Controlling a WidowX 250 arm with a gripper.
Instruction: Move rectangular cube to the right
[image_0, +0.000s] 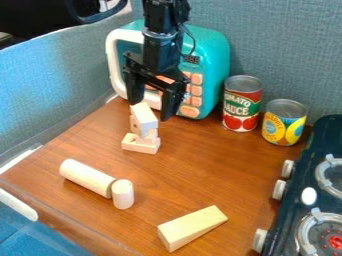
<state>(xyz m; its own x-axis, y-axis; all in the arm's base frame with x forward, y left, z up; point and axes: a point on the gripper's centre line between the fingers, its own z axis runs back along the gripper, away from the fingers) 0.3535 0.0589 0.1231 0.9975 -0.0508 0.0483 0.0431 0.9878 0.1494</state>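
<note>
Rectangular cube, in all likelihood, means the pale oblong block (145, 116) that sits at a slant on top of the small wooden stack, over the notched base block (139, 144), towards the upper left of the brown table (200, 170) and in front of the turquoise toy oven (214, 60). The black gripper (152, 109) hangs right over that stack with its two fingers apart, one tip close by the block's upper left end and the other near its right side; whether either one touches the wood I cannot tell. The step in hand, then, looks to be the grasp, with the carry to the right not yet done. What the next move calls for is lining the fingers up with the block's long sides, lowering a little if need be, and closing gently so that only the top piece is taken. The perch looks unsteady, and a nudge from one finger could send the pieces below sliding. Once the block is held, a short straight lift should come before any sideways travel, so that it parts cleanly from the stack. The set-down would best come short of the tomato can (242, 105) and the stove (310, 172).
</note>
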